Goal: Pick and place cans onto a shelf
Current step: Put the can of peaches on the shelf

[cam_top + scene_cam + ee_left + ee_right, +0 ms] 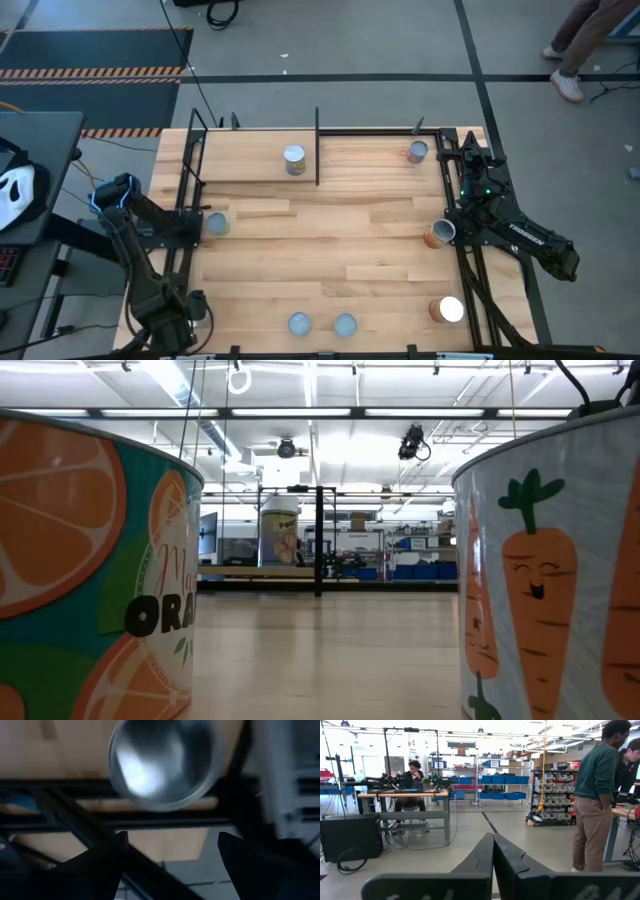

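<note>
Left tool point(204, 224): fingers spread — a little way from a can point(218, 223), nothing gripped
Right tool point(493, 851): closed — empty

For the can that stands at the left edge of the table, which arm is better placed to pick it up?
The left arm. Its pincer is open and a little way from that can, whose shiny top shows high in the left wrist view. The right pincer is shut and waits at the table's far right side, pointing out into the room.
</note>
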